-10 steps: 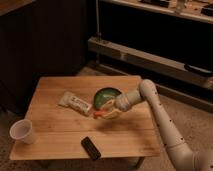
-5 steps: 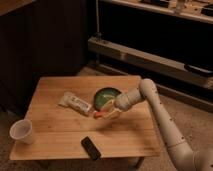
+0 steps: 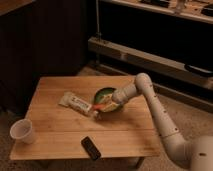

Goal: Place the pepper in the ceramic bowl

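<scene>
A green ceramic bowl (image 3: 104, 93) stands on the wooden table (image 3: 55, 127), right of its middle. My gripper (image 3: 107, 105) reaches in from the right and sits at the bowl's near rim. It is shut, with its orange-red fingertips at the bowl's front-left edge, well above the table. My arm hides the bowl's right side.
A white snack packet (image 3: 76, 103) lies just left of the bowl, close to the gripper. A white paper cup (image 3: 22, 132) stands at the table's front left. A black phone-like object (image 3: 90, 147) lies near the front edge. Metal shelving (image 3: 150, 57) runs behind the table.
The gripper has shifted slightly towards the bowl's rim. Nothing else on the table has moved.
</scene>
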You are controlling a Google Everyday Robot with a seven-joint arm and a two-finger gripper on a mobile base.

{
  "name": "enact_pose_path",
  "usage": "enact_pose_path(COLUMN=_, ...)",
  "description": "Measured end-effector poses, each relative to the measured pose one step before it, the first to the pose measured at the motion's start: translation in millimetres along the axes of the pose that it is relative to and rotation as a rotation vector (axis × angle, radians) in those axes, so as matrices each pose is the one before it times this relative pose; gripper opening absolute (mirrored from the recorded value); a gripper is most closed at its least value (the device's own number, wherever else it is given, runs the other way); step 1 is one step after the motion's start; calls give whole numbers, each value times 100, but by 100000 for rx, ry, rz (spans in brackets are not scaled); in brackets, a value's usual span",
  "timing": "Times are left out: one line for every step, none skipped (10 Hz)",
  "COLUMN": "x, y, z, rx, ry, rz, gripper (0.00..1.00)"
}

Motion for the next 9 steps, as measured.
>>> enact_pose_path(x=-60, y=138, z=-400, rx=-1547, ry=114, rz=50, gripper=0)
enact_pose_path(x=69, y=151, z=-100, rx=-811, ry=80, rz=-346, gripper=0)
enact_pose_path(x=135, y=280, z=-478, rx=-1965, ry=-225, rz=-715, gripper=0)
enact_pose_path(x=154, y=199, z=-433, rx=-1648, ry=-429, rz=-549, gripper=0)
enact_pose_path(x=221, y=198, z=-398, rx=-2151, ry=-1662, rz=-1133, gripper=0)
enact_pose_path(x=308, y=283, z=-142, rx=-2060, ry=-1613, rz=-791, gripper=0)
enact_pose_path(x=155, y=374, z=-177, rx=-2753, ry=-1459, rz=-258, gripper=0)
enact_pose_path(x=-102, y=685, z=-529, rx=-4857, ry=-1070, rz=756, gripper=0)
enact_pose_path(x=-110, y=487, z=-241, rx=-3348, ry=-499, rz=745, gripper=0)
